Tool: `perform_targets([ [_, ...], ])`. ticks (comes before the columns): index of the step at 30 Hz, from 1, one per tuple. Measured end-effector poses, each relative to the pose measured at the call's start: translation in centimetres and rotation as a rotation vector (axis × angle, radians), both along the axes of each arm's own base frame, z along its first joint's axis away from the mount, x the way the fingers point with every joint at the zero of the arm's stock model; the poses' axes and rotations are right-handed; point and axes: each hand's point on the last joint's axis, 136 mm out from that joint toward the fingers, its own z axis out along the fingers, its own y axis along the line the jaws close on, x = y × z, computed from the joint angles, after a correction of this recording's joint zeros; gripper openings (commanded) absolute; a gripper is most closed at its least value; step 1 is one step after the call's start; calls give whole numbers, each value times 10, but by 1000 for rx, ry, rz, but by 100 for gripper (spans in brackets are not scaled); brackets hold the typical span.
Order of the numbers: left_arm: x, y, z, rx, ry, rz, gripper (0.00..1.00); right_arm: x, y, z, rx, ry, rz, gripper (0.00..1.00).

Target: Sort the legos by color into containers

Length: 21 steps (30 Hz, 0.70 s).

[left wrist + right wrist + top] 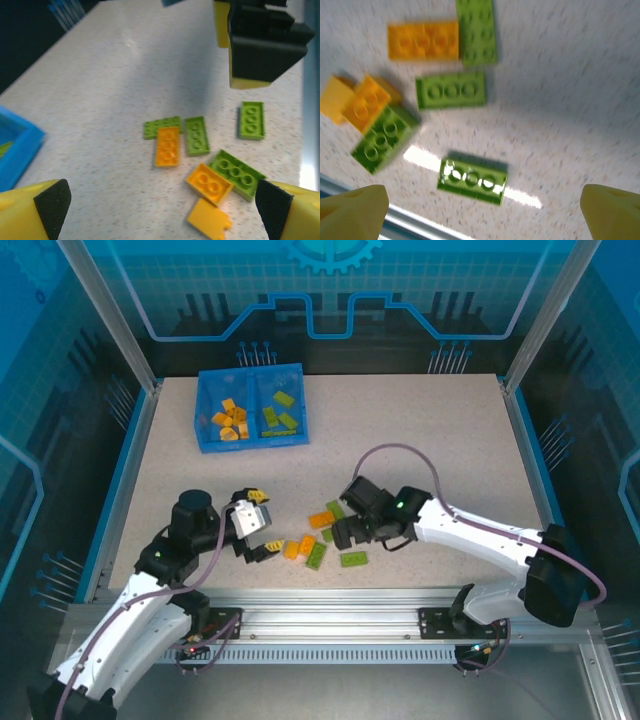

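Yellow, black-padded fingertips (52,200) of the left gripper (164,206) stand wide apart with nothing between them, above the loose legos (200,150) on the speckled table (100,90). Seven bricks lie there near the front edge, four light green and three orange, some touching. The right gripper (482,207) is also spread open and empty. One light green brick (472,180) lies flat on the table below it, a little apart from the cluster. At the far left of the table sits the blue bin (252,445). Its left compartment (230,420) holds orange bricks and its right compartment (280,412) holds green ones.
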Motion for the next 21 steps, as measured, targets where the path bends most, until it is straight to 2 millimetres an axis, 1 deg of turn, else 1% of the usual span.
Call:
perform_targets([
  [2, -7, -5, -5, 9, 18, -44, 99, -10, 8, -10, -13, 27, 2, 100],
  [4, -12, -8, -9, 20, 28, -74, 99, -14, 14, -20, -27, 47, -4, 100],
  [8, -19, -11, -16, 43, 49, -105, 99, -13, 19, -47, -71, 92, -38, 100],
  [12, -23, -12, -20, 56, 55, -124, 99, -17, 13, -67, -105, 122, -74, 100],
  [15, -26, -13, -20, 59, 47, -146, 99, -22, 6, -76, -126, 139, -91, 91],
  [19, -30, -16, -20, 53, 52, -172, 99, -24, 3, -85, -148, 156, -107, 88],
  [21, -31, -17, -21, 52, 58, -183, 99, -25, 3, -90, -159, 163, -111, 85],
])
